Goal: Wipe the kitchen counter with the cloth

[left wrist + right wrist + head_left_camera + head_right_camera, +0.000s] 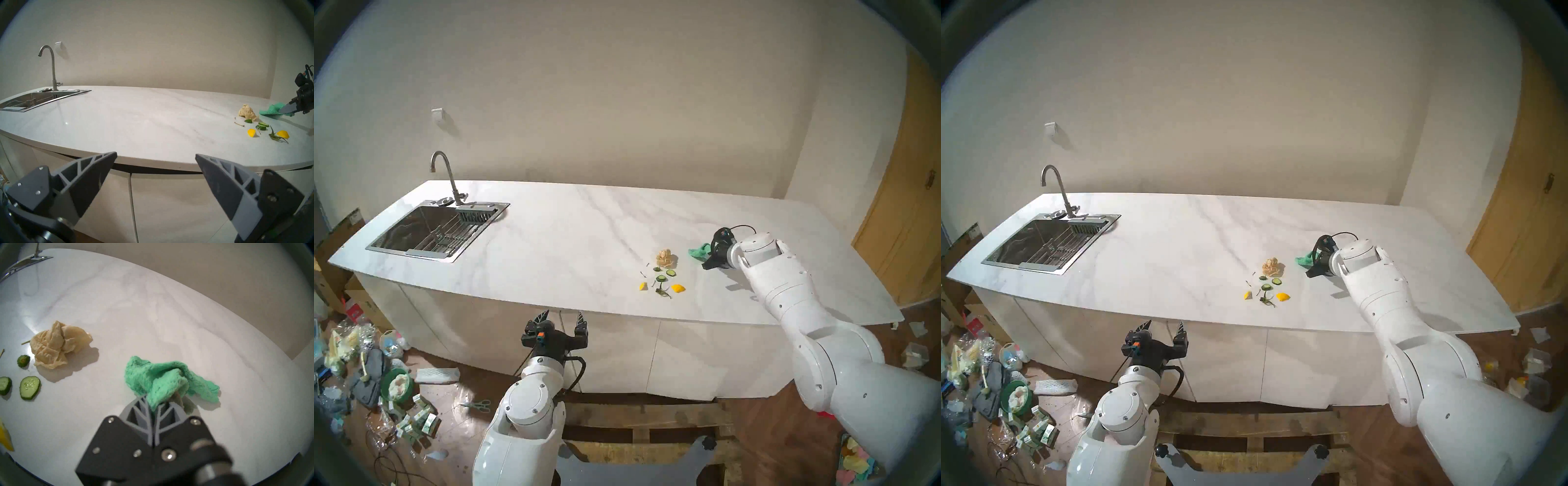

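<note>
The white marble-look kitchen counter (568, 237) runs across the head views. The teal-green cloth (698, 251) lies crumpled on its right part, and also shows in the right wrist view (163, 380) and the left wrist view (270, 110). My right gripper (155, 404) is shut on the cloth's near fold, low at the counter surface (707, 258). The rest of the cloth drapes on the counter ahead of the fingers. My left gripper (563, 315) is open and empty, held in front of the counter's front edge just above slab height (156, 154).
A beige paper wad (665, 258) lies just left of the cloth. Cucumber slices (660, 279), yellow peel pieces (678, 288) and green stems lie nearer the front. The steel sink (429, 230) and curved tap (448, 176) are far left. Clutter covers the floor at left.
</note>
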Robot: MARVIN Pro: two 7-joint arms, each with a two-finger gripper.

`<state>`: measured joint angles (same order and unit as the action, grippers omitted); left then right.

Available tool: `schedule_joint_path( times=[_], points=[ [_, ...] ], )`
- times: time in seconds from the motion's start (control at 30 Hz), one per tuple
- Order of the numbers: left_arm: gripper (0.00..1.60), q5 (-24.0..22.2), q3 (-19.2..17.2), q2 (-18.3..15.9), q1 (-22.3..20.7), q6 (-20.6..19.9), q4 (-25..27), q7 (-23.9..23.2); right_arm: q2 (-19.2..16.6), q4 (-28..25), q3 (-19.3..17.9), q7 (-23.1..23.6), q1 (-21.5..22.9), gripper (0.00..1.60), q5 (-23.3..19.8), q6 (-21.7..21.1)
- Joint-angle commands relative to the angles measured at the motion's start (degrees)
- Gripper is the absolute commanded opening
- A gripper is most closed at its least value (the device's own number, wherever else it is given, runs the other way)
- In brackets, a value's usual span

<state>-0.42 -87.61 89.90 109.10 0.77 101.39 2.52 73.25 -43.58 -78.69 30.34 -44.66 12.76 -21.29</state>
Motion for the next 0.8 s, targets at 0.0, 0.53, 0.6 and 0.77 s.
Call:
schedule_joint_path(
  times=[0.0, 0.53, 0.6, 0.77],
  points=[
    [1.60, -0.16, 0.09, -0.15, -0.14, 0.36, 1.74, -0.39, -2.38, -6.16, 0.28, 1.90, -3.26, 0.00, -0.02, 3.43],
    [1.60, -0.23, 0.11, -0.21, -0.08, 0.32, 1.85, -0.43, -6.50, -17.63, 7.32, 1.09, -9.40, 0.00, 8.16, 6.18],
    [1.60, -0.25, 0.11, -0.23, -0.06, 0.30, 1.88, -0.44, -6.13, -17.47, 8.26, 0.06, -9.21, 0.00, 9.48, 6.31],
    [1.60, -0.27, 0.12, -0.24, -0.06, 0.30, 1.88, -0.43, -5.62, -16.79, 11.73, -1.05, -8.37, 0.00, 13.09, 7.53]
  ],
)
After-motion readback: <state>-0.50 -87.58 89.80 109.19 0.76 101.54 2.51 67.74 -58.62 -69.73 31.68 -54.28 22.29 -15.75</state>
